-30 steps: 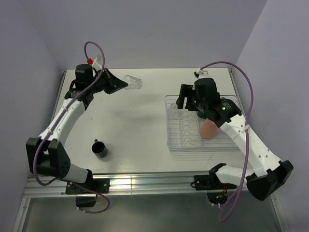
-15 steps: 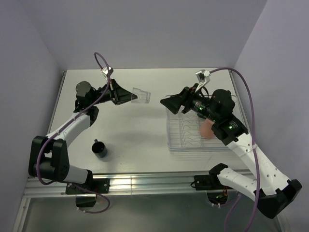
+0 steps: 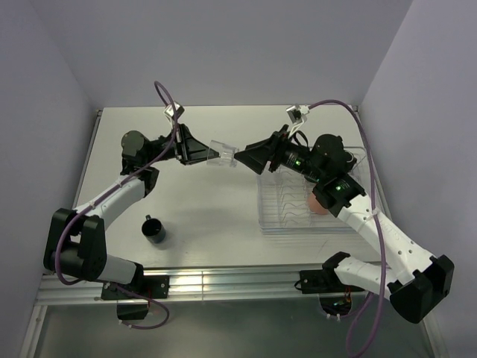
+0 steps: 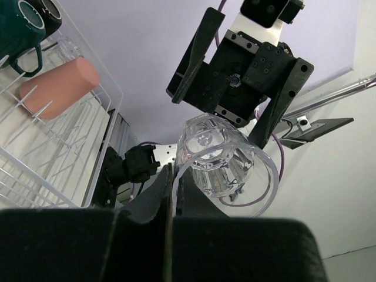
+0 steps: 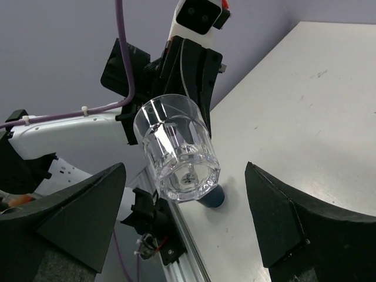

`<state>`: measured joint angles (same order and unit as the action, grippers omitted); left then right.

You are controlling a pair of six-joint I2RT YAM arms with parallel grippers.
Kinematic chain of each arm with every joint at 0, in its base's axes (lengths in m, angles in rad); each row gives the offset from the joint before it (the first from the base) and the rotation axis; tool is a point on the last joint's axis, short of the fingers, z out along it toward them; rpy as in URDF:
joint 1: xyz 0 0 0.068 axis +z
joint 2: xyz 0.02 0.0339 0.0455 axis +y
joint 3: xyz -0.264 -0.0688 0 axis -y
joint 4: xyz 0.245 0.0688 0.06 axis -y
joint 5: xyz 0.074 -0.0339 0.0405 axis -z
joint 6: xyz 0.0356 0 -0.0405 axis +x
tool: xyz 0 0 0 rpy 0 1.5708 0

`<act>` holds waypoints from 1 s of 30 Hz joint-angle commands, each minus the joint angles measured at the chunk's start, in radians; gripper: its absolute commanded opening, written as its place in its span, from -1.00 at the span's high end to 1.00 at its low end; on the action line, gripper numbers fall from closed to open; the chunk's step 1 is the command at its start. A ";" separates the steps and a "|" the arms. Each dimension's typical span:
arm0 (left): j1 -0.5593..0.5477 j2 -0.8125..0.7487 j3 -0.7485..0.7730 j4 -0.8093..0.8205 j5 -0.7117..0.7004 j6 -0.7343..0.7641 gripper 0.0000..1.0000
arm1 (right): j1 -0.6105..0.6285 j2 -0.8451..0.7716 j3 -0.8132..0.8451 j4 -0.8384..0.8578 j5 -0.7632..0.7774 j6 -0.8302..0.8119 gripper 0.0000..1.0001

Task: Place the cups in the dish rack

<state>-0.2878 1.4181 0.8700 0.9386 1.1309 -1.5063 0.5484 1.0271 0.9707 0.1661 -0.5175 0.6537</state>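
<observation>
Left fingers [image 3: 200, 149] clench one glass tumbler [image 5: 179, 155]; right fingers [image 5: 282, 217] spread wide; one black mug [image 3: 156, 230] stands apart.

Left gripper [image 3: 209, 153] is swinging the clear tumbler [image 3: 223, 153] in from the table's far-left side toward the middle, base pointing at the other arm. Right gripper [image 3: 240, 158] is lifting off the dish rack [image 3: 262, 224], turning left, spreading its fingers wider and nearing the tumbler's base.
</observation>
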 commanded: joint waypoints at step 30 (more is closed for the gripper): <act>-0.034 0.015 0.054 0.126 -0.016 -0.045 1.00 | 0.056 0.064 -0.015 0.158 -0.052 0.040 -0.51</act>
<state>-0.3157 1.4319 0.8856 0.9840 1.1278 -1.5368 0.5934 1.0908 0.9600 0.2661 -0.5526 0.6884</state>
